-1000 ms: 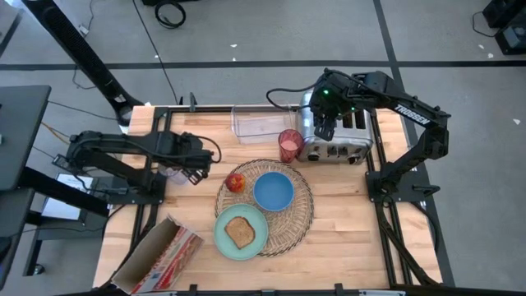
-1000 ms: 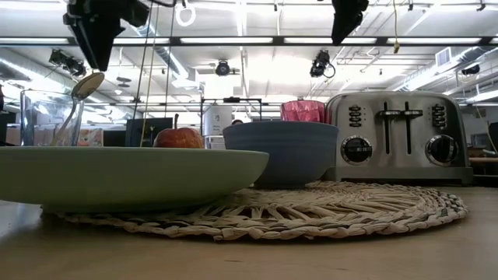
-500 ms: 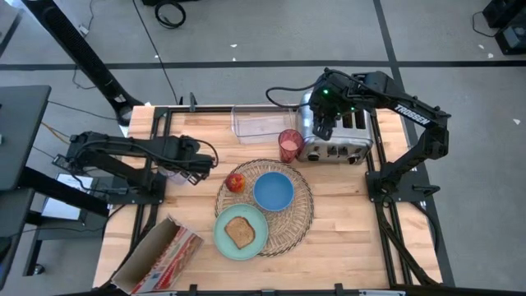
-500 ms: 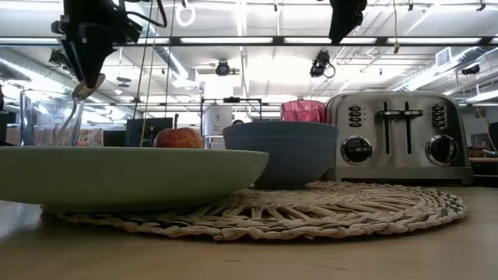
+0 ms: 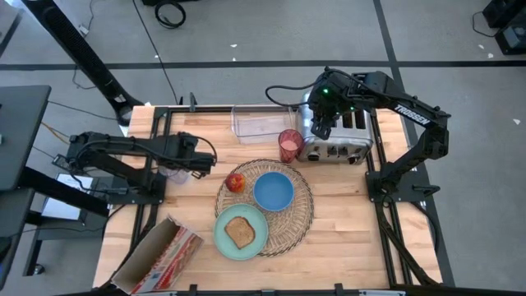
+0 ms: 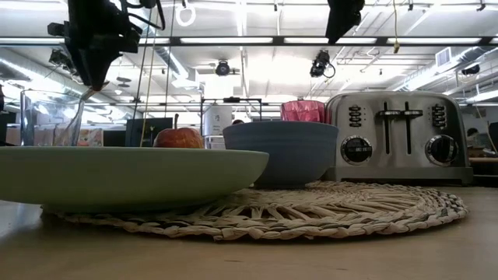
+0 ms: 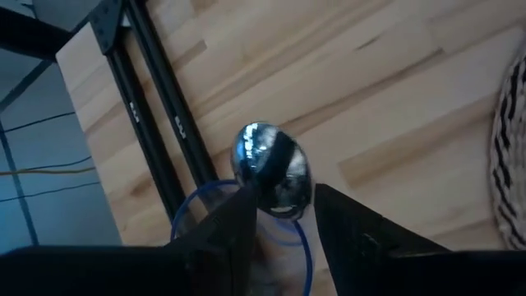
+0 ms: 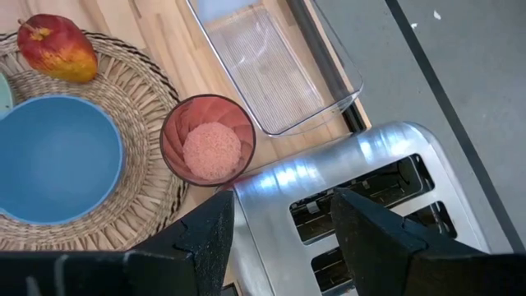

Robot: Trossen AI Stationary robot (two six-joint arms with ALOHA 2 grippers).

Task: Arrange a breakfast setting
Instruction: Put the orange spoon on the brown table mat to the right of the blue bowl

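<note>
A small spoon stands handle-down in a clear glass at the table's left, its shiny bowl uppermost and its stem leaning on the glass rim. My left gripper is above the glass, closing around the spoon's bowl but not yet gripping it. On the woven placemat sit a blue bowl, a red apple and a green plate with toast. A pink cup stands at the mat's far edge. My right gripper hangs open high over the toaster. My left gripper has the spoon's bowl between its two fingers, one to each side. The fingers slant down from above. The spoon stays upright with its handle inside the glass.
A clear plastic bin lies at the far edge beside the toaster. An open cardboard box lies at the near left corner. Bare wood shows to the right of the mat and between glass and apple.
My left gripper has come down over the glass and rolled about its own pointing line. The spoon's bowl, which showed below the fingers a second ago, now sits between them. The spoon still stands in the glass.
</note>
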